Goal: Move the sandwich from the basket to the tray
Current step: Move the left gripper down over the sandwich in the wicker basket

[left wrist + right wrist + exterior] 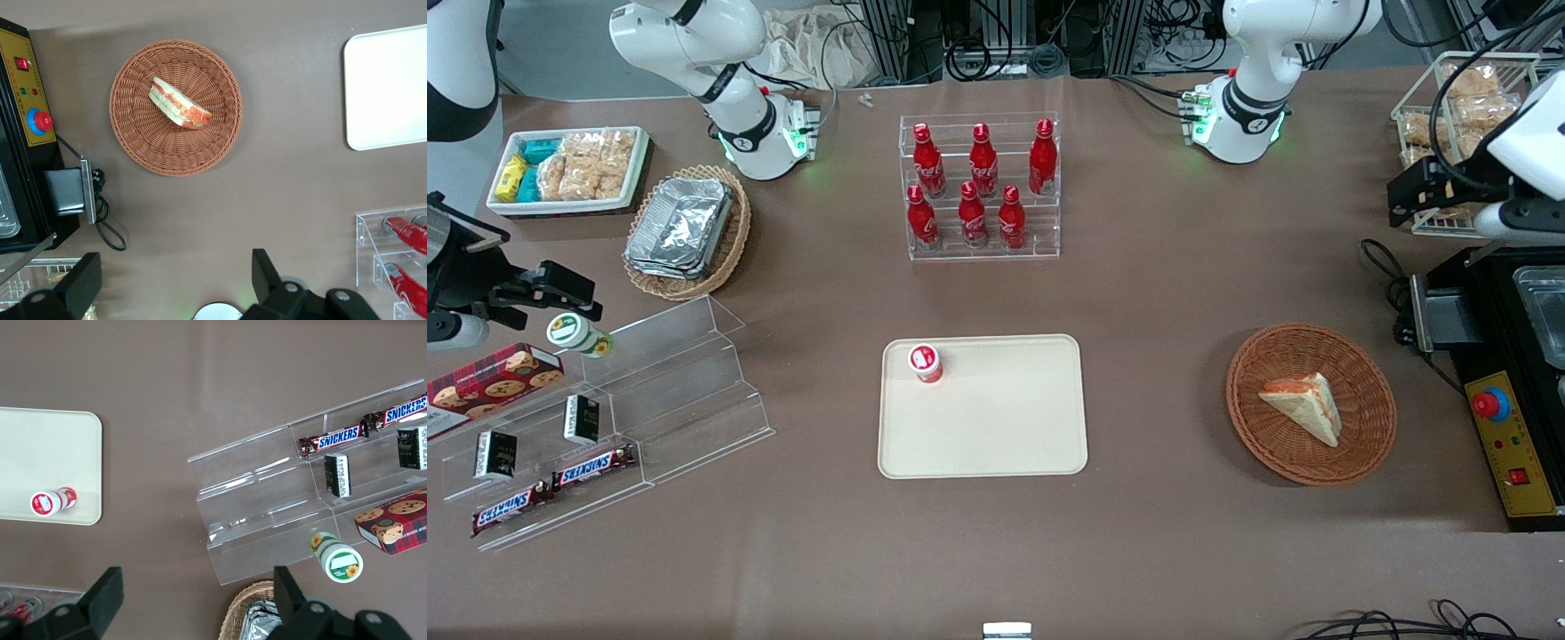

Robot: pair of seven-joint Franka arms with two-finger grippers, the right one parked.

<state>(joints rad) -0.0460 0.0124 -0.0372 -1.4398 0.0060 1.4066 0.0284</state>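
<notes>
Sandwich [1303,406] count was one, in basket [1369,373]; one tray [983,427] carried one small red-capped bottle [926,363]; gripper [175,287] hung high over the table, fingers apart

Even, bright overhead light fills the scene. The brown surface [1156,293] shows only soft, short shadows beside the tray [996,444] and basket [1272,436]. Glare streaks the clear shelves [667,391]. The pincer [173,283], wide open, looks slightly soft.
</notes>
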